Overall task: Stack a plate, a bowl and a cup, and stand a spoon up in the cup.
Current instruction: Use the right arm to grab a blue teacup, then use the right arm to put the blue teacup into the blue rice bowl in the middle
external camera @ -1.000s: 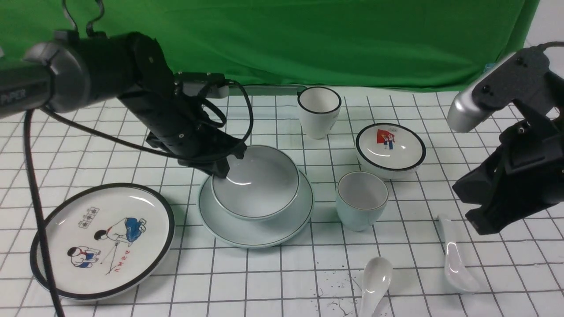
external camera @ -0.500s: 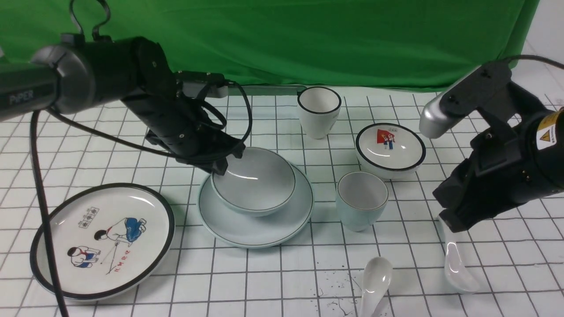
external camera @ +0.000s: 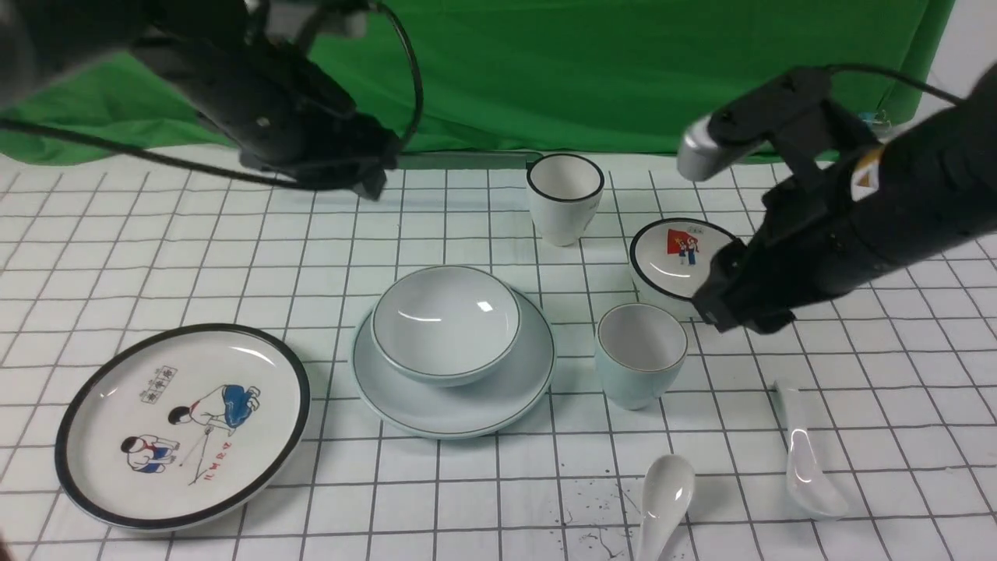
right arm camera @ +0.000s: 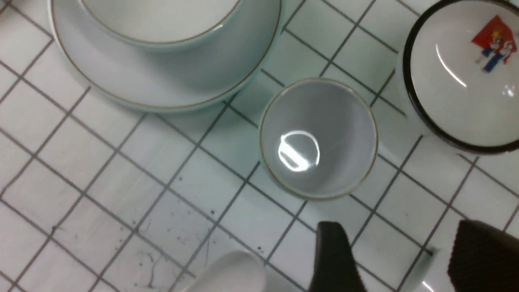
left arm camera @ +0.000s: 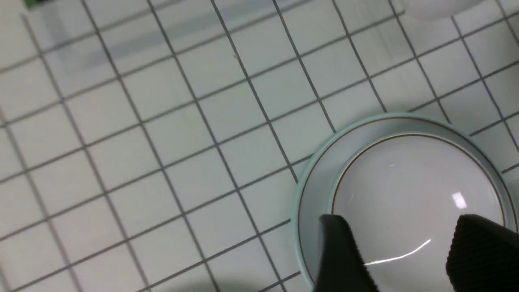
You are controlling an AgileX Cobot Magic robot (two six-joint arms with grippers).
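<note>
- plate (external camera: pixel 467 414), bowl (external camera: pixel 444 319) and cup (external camera: pixel 632 383): glazed pale blue-green ceramic, smooth and glossy, catching bright glints.
- white spoon on the right (external camera: pixel 806 463) and white spoon at the near edge (external camera: pixel 662 499): glossy glazed ceramic.
- cartoon plate (external camera: pixel 265 374), flag bowl (external camera: pixel 685 269) and tall cup (external camera: pixel 562 212): shiny white glaze, black rims.
- worktop (external camera: pixel 156 265): matt white gridded covering, smooth, scuffed with dark specks at the near edge.
- backdrop (external camera: pixel 623 70): matt green cloth, softly creased.
- right gripper (right arm camera: pixel 397 227) and left gripper (left arm camera: pixel 399 221): fingers (right arm camera: pixel 482 259) matt black, one finely ribbed, the other smooth.
</note>
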